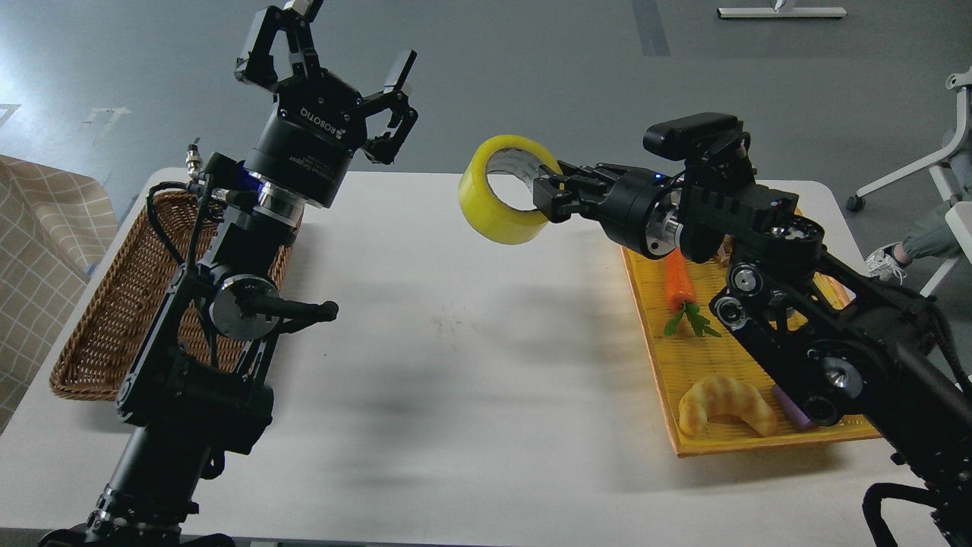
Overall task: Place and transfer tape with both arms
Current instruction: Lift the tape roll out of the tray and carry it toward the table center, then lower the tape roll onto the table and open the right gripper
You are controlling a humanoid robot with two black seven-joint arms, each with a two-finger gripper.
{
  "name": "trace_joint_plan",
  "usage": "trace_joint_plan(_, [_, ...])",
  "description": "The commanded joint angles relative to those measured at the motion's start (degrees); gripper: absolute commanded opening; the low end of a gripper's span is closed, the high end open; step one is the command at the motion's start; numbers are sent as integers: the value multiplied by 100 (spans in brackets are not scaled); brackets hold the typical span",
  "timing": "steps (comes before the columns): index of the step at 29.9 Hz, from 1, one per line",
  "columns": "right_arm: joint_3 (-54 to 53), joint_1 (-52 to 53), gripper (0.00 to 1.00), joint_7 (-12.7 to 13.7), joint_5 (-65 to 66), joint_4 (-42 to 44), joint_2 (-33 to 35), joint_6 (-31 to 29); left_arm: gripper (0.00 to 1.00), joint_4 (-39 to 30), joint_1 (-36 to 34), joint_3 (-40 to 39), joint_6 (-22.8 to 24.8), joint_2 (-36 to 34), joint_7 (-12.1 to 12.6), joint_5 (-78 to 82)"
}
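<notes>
The tape (497,205), a wide yellow roll with a pale core, hangs in the air above the far middle of the white table (471,365). My right gripper (548,199) is shut on the roll's right rim and holds it with the hole facing the camera. My left gripper (334,64) is raised at the upper left, fingers spread open and empty, well to the left of the tape.
A brown wicker basket (106,319) lies at the table's left edge behind my left arm. A yellow tray (683,395) at the right holds a carrot (678,285), a croissant (725,406) and a purple block, partly hidden by my right arm.
</notes>
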State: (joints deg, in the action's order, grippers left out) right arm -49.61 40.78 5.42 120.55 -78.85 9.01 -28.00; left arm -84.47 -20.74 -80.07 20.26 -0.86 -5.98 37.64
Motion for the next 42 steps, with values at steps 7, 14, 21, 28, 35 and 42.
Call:
trace_joint_plan(7, [522,-650,10,3,445,19,-698,0,98,0,52,-9,-4,7,0,-2])
trace_joint_plan(14, [540,-1046,9,3,445,133,-849,0,98,-8,96,-18,4,-2,-8,-20])
trace_joint_plan(21, [575,-1213,9,3,445,274,-849,0,98,-17,149,-35,4,-2,-9,-28])
trace_joint_plan(28, [707,-1406,10,3,445,292,-840,0,98,-26,166,-79,4,-11,-9,-37])
trace_joint_plan(35, [716,-1459,10,3,445,344,-805,0,98,-26,184,-97,13,-11,-9,-46])
trace_joint_plan(42, [716,-1450,10,3,445,406,-805,0,98,-35,184,-97,13,-11,-9,-46])
